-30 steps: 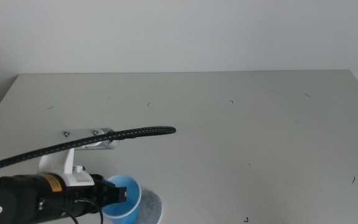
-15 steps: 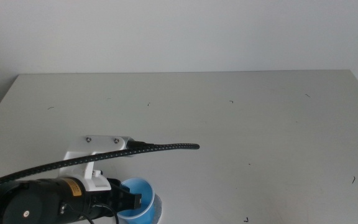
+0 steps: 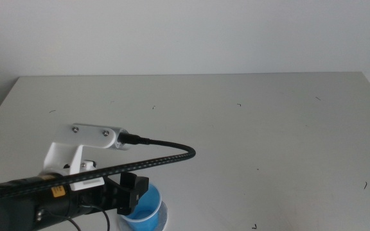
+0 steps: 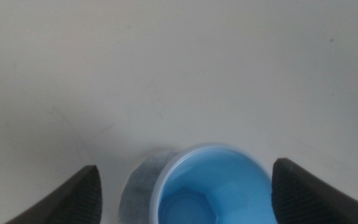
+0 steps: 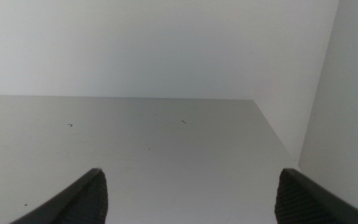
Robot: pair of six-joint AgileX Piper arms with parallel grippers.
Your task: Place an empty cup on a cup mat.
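The bright blue cup (image 3: pixel 145 206) stands upright at the table's near left edge, on the grey cup mat (image 3: pixel 164 215), whose rim shows beside its base. It is empty inside. My left gripper (image 3: pixel 131 191) hangs just above and left of the cup, open. In the left wrist view the cup (image 4: pixel 213 190) sits between the two wide-apart jaws of the left gripper (image 4: pixel 185 177) without touching them, and the mat (image 4: pixel 137 190) peeks out on one side. My right gripper (image 5: pixel 188 186) is open and empty, out of the middle view.
The white table (image 3: pixel 249 128) carries only small dark specks. The left arm's black cable (image 3: pixel 166 156) arcs over the table behind the cup. A wall stands at the table's far edge.
The left gripper carried the cup rightward onto the mat, then opened its jaws and let it go. The wrist has lifted a little. The right arm has not moved.
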